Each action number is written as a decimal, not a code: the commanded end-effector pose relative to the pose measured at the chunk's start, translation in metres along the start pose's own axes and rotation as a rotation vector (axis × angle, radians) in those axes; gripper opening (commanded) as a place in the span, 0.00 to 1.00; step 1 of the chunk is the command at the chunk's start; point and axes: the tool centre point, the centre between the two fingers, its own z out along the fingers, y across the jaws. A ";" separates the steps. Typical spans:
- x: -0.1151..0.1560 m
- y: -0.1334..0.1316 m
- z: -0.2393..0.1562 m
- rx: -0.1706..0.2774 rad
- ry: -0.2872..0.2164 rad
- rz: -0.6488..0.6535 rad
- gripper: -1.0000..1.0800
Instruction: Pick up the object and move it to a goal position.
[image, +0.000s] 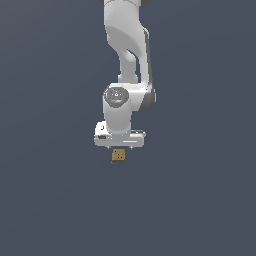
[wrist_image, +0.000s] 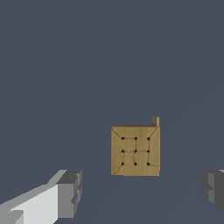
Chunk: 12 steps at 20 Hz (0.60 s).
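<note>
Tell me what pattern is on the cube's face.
The tan-brown cube has small dark dots in a grid, clearest in the wrist view.

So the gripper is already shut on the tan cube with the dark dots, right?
Not quite. The gripper is open: the wrist view shows its fingers spread wide, with the tan cube and its dark dots untouched, apart from both.

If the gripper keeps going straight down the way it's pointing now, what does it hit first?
Most likely the cube. In the wrist view it lies ahead of the open gripper, roughly midway between the two fingers. Depth is unclear, so the fingers may straddle it and reach the floor instead.
</note>
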 end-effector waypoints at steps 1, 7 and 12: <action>0.002 0.005 0.015 0.006 0.003 0.003 0.96; 0.003 0.012 0.034 0.013 0.006 0.007 0.96; 0.002 0.012 0.035 0.013 0.004 0.007 0.96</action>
